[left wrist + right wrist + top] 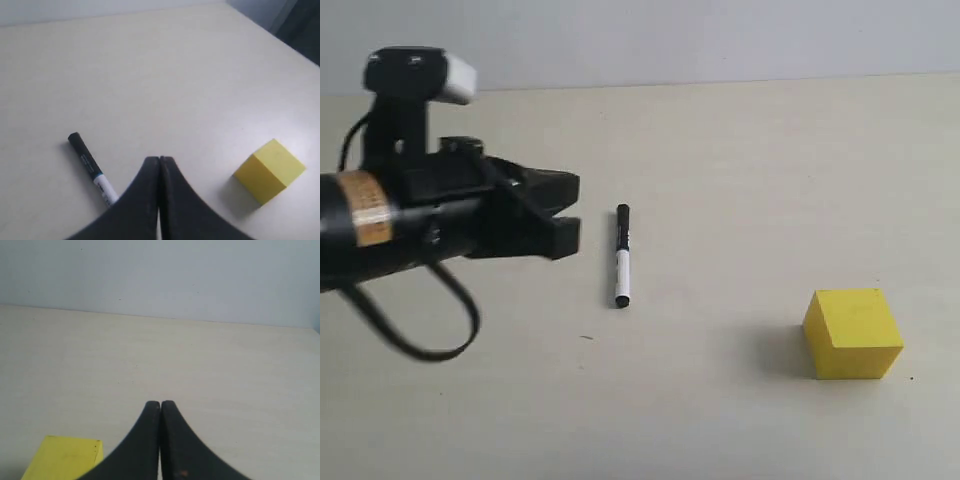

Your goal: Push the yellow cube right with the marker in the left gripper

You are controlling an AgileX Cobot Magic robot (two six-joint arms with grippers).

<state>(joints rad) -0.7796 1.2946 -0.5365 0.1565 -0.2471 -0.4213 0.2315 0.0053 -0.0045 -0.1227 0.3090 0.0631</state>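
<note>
The marker (622, 256) lies loose on the pale table, black cap toward the far side and white barrel toward the near side; the left wrist view shows the marker (88, 164) partly hidden behind the fingers. My left gripper (568, 212) hovers to the left of it, shut on nothing, with a gap between the tips and the marker. The left gripper (159, 159) has its jaws pressed together. The yellow cube (853, 333) sits at the near right, well apart from the marker. The yellow cube (269, 171) and yellow cube (64, 458) also show in the wrist views. My right gripper (160, 403) is shut and empty.
The pale table (740, 160) ends at a grey wall at the back. In the left wrist view a table edge (280, 40) runs along one side with dark floor beyond it.
</note>
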